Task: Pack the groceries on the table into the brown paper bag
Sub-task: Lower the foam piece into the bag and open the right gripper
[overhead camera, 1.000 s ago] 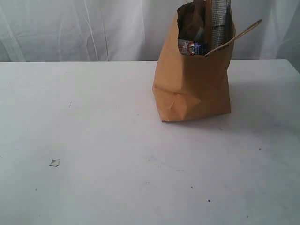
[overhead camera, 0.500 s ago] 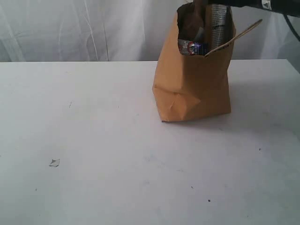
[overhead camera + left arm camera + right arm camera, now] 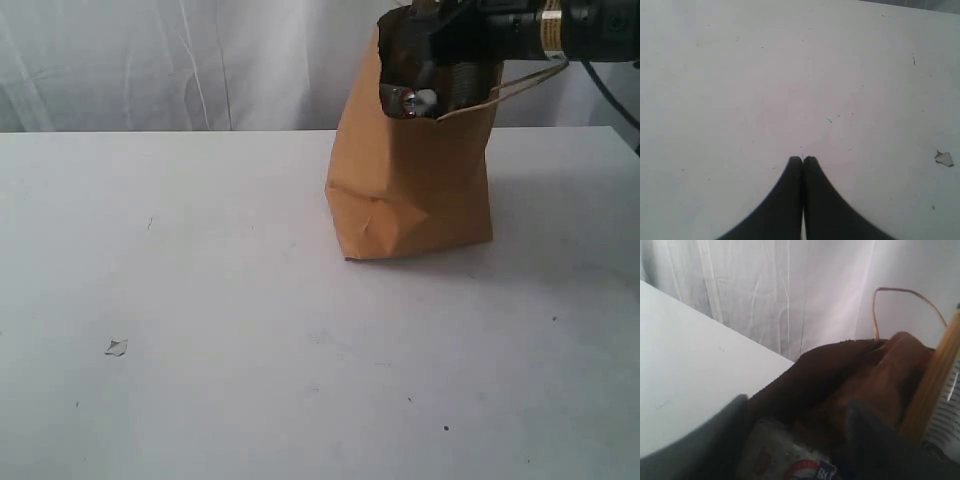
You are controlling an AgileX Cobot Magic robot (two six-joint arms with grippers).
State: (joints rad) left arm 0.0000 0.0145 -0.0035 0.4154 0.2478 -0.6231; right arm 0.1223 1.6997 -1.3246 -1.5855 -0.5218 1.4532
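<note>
- Hidden: the black right arm (image 3: pixel 545 25) crosses the mouth of the paper bag (image 3: pixel 410 190), so you see little of the load. Only a printed packet (image 3: pixel 403 98) and a long packet (image 3: pixel 936 385) show at the rim.
- Unclear: in the right wrist view a dark brown fold fills the bag mouth; you cannot tell whether it is bag wall or pouch.
- Right end effector (image 3: pixel 799 405): over the bag mouth, its blurred fingers standing apart, with the printed packet below the gap. You cannot make out any contact.
- Left end effector (image 3: pixel 802 161): fingers pressed together with nothing between them, above the counter (image 3: pixel 250 300).
- Surface and room: a white counter with faint specks and one small scrap (image 3: pixel 116 347). A creased white curtain (image 3: pixel 200 60) closes the background.
- Bag: kraft brown and upright, standing right of centre toward the counter's far edge in the exterior view. It is dented at the lower front, and one thin handle (image 3: pixel 530 72) juts to the right.
</note>
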